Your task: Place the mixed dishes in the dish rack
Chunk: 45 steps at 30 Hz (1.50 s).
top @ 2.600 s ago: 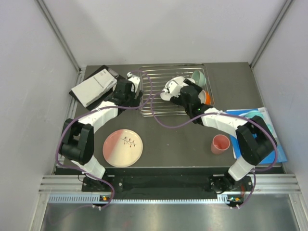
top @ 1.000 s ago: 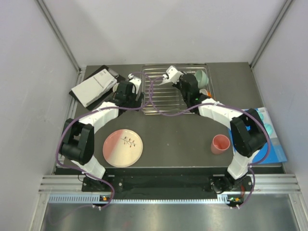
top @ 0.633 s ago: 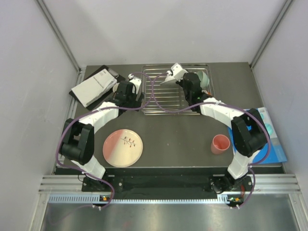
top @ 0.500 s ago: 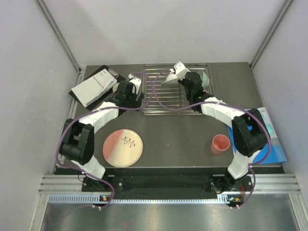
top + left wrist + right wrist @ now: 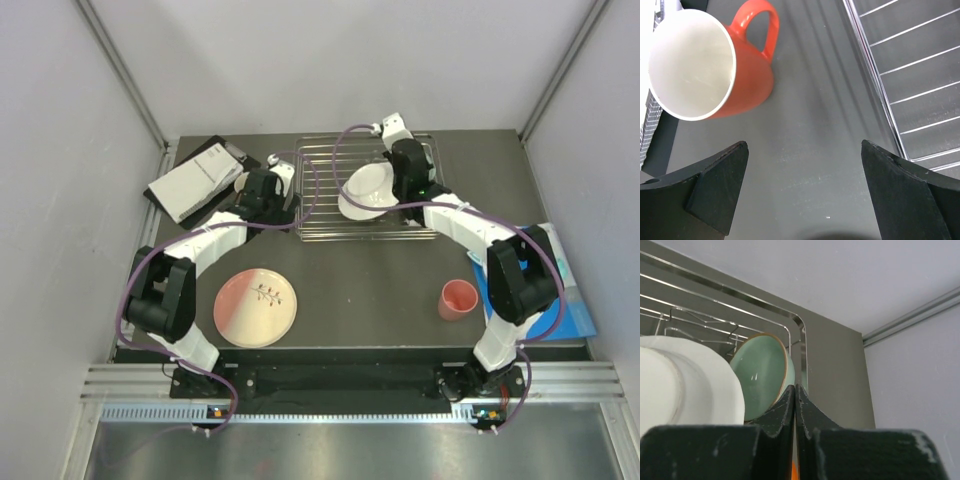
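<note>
Jaws of the right gripper (image 5: 795, 389) meet, empty, above the dish rack (image 5: 330, 222); left gripper (image 5: 803, 146) gapes beside the orange mug (image 5: 710, 65).

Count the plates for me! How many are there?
2. A white plate sits in the rack; a pink plate lies on the table, nearer the front. More could be hidden.

Plate (image 5: 365, 191), bowl (image 5: 762, 372) in rack (image 5: 320, 205); mug (image 5: 710, 70) leftward
</note>
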Motion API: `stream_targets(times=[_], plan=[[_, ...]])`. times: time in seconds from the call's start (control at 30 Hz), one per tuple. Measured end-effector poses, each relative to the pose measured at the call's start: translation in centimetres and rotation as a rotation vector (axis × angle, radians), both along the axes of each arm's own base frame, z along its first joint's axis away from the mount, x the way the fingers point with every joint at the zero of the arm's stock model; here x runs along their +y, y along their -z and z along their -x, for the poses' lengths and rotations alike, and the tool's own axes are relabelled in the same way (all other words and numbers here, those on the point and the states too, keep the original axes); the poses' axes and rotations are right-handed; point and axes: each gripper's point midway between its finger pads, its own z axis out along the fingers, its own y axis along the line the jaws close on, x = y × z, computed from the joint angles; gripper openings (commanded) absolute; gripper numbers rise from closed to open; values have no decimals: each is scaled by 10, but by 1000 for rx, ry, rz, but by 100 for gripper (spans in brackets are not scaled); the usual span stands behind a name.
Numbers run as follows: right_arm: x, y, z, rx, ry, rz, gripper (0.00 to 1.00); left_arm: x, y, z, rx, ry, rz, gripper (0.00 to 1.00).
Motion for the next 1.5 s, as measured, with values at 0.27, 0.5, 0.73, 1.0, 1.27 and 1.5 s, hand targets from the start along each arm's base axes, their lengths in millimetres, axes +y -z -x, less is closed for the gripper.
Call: stream_targets(times=[0.27,0.5,0.73,1.0,1.27,1.5], plan=[[-2,16,5,51,17,-10,56,-1,2,2,12,1,7,99],[-9,17,36,73,-37,-53,99,-2,1,3,17,-2,14,99],[-13,6,87,-14,-263,34,100,-6,-7,-1,4,0,29,99],[3,38,69,123,-445,214,100,-10,-21,-6,-6,9,42,99],[5,68,69,232,-499,312,100,-25,-51,-23,-49,34,97,99],[9,63,82,239,-557,305,100,-42,-53,-27,-45,69,134,99]])
